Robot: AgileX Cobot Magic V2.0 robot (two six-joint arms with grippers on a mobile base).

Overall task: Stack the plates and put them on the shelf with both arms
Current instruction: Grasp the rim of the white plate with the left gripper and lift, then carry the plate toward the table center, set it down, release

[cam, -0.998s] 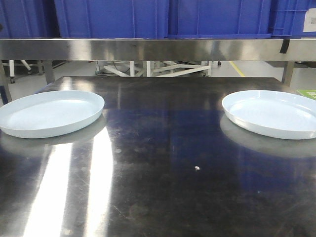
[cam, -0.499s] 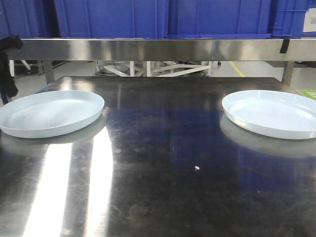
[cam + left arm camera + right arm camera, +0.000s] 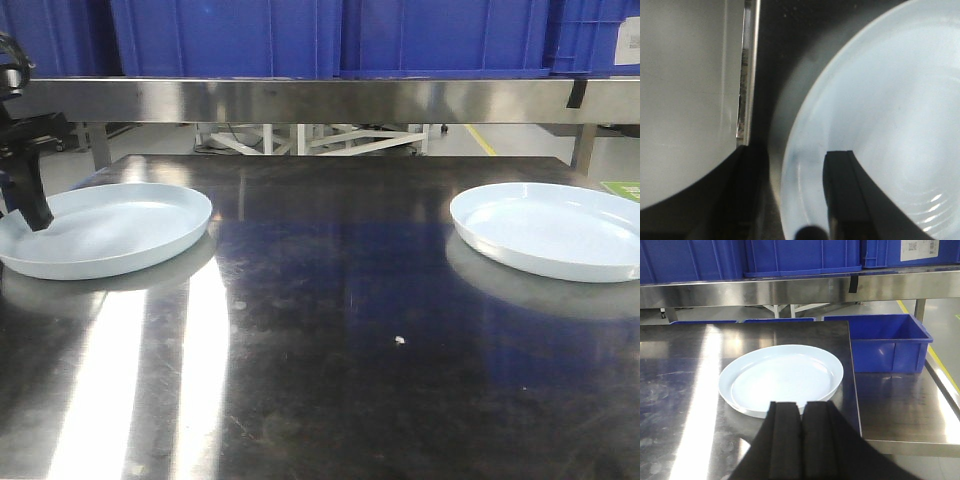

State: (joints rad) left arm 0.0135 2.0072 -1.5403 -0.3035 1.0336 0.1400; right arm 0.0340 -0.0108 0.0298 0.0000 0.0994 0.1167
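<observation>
A dark, glossy steel bench (image 3: pixel 330 380) stretches beneath the brushed shelf (image 3: pixel 330 100), which is loaded with blue crates (image 3: pixel 230 35) along the top of the front view. Two pale plates are seen well apart on the bench, the left plate (image 3: pixel 120 232) at the left edge of the frame and the right plate (image 3: pixel 550 232) at the right edge; neither has been lifted or stacked.

The left tool (image 3: pixel 38 215) is shown spread wide, one finger (image 3: pixel 845 195) inside the plate and the other apparently outside the rim. The right tool (image 3: pixel 801 410) is held narrow and empty, short of its plate.

A clean pick is judged to need the rim seated deep between the fingers before closing, with the plate then raised level, as the low rim offers little to hold.

Half a second earlier the left tool was higher at the frame's edge; it has been lowered onto the plate. The plates are unmoved.
</observation>
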